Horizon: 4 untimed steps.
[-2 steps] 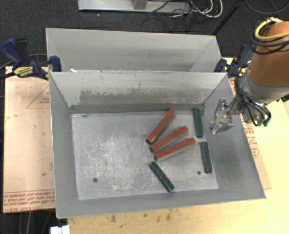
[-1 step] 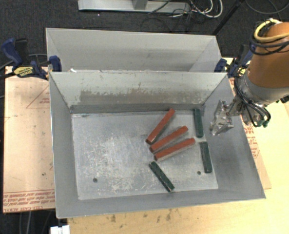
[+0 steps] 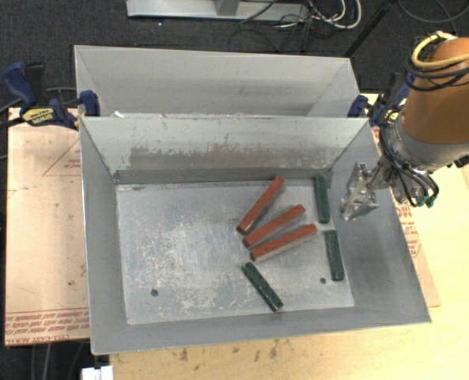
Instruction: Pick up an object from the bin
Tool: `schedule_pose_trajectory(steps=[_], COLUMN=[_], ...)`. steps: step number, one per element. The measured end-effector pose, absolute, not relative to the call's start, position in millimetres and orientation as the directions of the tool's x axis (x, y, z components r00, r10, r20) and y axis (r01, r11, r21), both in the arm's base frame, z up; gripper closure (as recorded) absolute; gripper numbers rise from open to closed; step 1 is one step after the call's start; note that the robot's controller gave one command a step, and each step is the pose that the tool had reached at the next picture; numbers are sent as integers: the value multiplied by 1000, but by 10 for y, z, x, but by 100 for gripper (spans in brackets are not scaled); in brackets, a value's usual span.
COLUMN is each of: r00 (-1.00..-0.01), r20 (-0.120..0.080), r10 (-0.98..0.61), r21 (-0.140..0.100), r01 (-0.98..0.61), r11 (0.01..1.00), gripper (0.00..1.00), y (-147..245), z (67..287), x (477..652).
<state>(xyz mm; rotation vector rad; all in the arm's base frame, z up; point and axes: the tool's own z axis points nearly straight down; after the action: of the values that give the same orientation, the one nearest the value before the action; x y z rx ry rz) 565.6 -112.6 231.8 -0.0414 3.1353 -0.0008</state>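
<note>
Since my gripper [image 3: 359, 200] hangs over the sloping wall of the bin [image 3: 218, 145] with nothing seen in it, and I cannot tell whether it is spread or pressed together, I judge the step goes best if I settle on one bar, square up across its narrow width and come straight down. Nearest is a dark green bar [image 3: 322, 199], just beside me toward the bin's middle. A second green bar [image 3: 334, 256] lies near, closer to the camera, and three red-brown bars [image 3: 275, 225] fan out farther in.
</note>
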Motion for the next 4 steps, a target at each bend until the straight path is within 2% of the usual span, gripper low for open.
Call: schedule_pose_trajectory(steps=[1,2,3,4], r00=[-963,-963,-952,-952], r20=[-2,-2,-30,-30], r10=[-271,-271,-304,-304], r21=[1,0,-11,-11], r01=[-271,-271,-304,-304], r11=[963,963,953,953], gripper=[0,0,100,100], y=[-1184,-1184,-754,-754], z=[1586,1590,825,824], x=[5800,5803,6183,6183])
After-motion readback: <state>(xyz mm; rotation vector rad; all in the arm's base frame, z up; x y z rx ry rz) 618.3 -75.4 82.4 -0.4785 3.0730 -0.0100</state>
